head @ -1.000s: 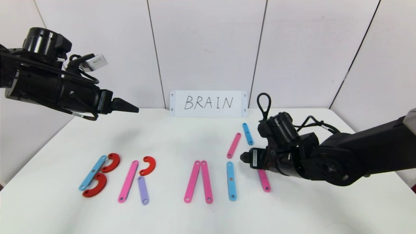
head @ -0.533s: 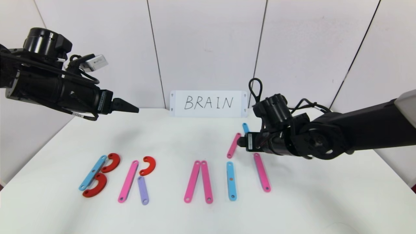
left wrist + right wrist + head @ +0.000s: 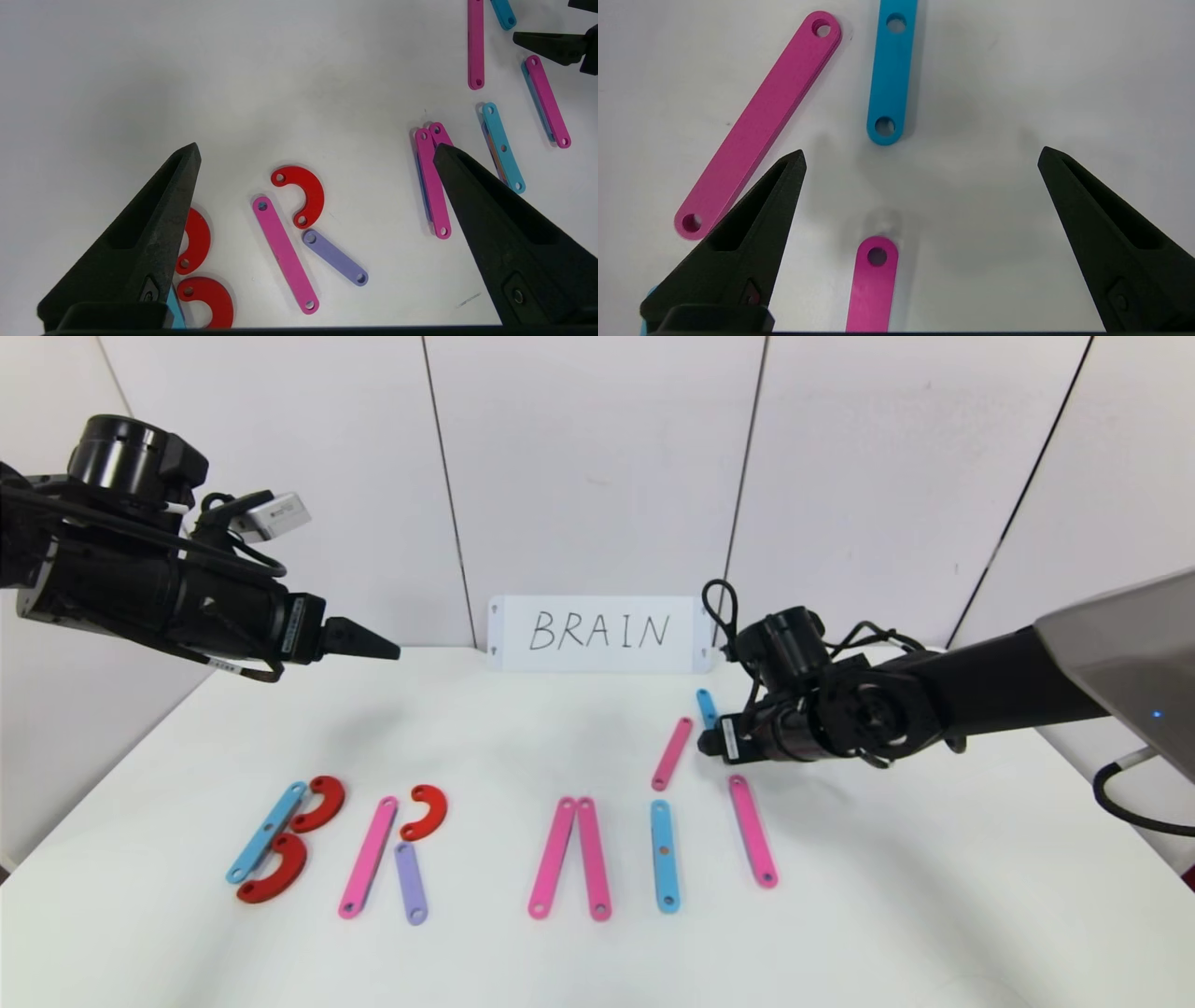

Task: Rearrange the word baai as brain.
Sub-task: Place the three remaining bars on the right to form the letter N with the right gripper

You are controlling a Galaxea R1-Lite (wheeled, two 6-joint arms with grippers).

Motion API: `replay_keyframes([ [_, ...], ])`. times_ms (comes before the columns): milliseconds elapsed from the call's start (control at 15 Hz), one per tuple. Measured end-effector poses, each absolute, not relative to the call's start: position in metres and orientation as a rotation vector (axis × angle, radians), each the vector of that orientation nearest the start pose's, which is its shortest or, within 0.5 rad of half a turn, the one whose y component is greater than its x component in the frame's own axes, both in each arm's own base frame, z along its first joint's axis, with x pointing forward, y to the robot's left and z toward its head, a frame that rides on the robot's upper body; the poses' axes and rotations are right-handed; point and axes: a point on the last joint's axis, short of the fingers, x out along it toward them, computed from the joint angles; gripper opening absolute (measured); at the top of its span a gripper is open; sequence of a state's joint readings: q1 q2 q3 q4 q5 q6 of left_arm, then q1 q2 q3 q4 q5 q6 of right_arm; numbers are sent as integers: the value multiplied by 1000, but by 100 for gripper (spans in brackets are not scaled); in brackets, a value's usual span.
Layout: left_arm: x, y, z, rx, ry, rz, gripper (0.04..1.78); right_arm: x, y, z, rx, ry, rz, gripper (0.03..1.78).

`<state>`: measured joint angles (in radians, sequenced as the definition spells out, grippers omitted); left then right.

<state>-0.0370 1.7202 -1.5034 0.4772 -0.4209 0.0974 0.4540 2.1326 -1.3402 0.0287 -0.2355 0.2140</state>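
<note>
Moved: right arm pulled back from the pink N strip (image 3: 752, 832), now fully exposed; strips unchanged.
Table (image 3: 840, 933): white, BRAIN card (image 3: 597, 634) upright at the back edge.
Left gripper (image 3: 373, 645): parked high over the table's left rear, fingers spread, holding nothing.
Right gripper (image 3: 707, 741): low over the table, between the loose blue strip and the N strip; fingers spread, empty.
Letters: front row, B (image 3: 280, 840), R (image 3: 394, 857), A (image 3: 571, 870), blue I (image 3: 664, 855), then the N strip.
Head view only: card.
Left wrist only: the R's strip holes; its purple leg (image 3: 334, 256) sits just off the red curve (image 3: 301, 194).
Right wrist only: open gap beneath its fingers, N strip's end (image 3: 873, 282) left of centre in it.
</note>
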Motion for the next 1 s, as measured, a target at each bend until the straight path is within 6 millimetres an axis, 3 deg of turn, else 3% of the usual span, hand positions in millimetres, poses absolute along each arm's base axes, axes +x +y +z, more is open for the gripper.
replay_keyframes([
  [400, 309, -21, 268, -42, 665, -472, 174, 397, 169, 98, -29, 783, 145, 174],
  [1000, 310, -21, 267, -42, 668, -472, 174, 416, 171, 83, -37, 779, 138, 174],
])
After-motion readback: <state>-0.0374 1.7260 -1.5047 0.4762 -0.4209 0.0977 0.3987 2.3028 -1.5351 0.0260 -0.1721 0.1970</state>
